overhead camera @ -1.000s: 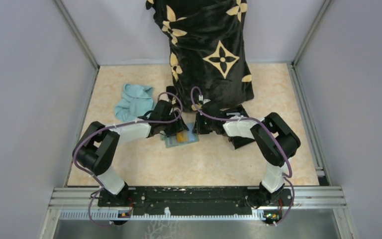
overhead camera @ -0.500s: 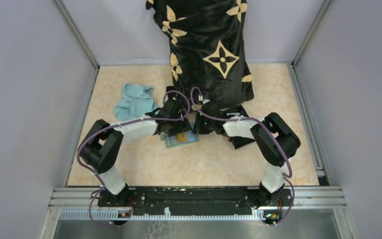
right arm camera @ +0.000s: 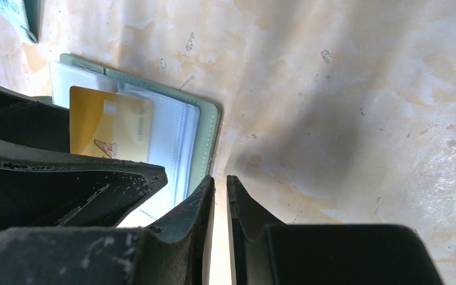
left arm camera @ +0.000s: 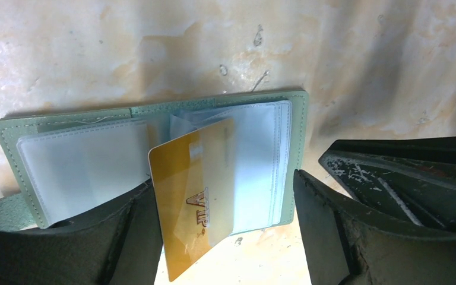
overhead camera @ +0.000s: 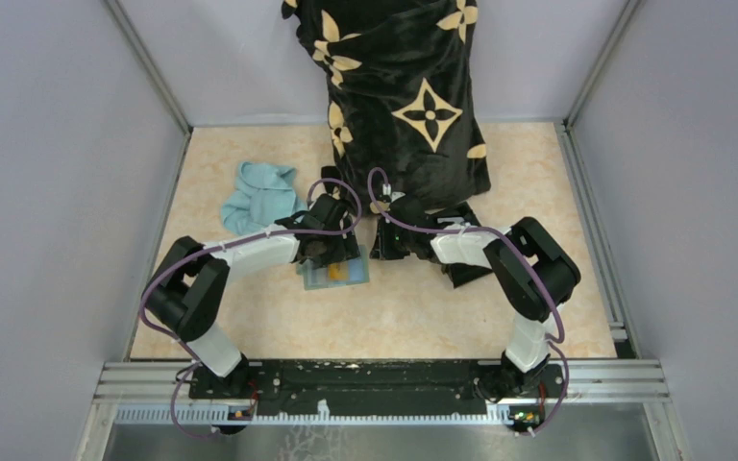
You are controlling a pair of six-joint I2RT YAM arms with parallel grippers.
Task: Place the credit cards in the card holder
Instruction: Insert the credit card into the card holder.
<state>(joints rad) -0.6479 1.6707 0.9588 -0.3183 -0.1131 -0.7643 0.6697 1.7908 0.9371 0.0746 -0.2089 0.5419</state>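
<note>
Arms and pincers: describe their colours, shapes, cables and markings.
The left arm and right arm alike have white links, bulky black joints and a purple cable looping along each. The left pincer and right pincer have black wedge-shaped fingers with pale scuffs.
</note>
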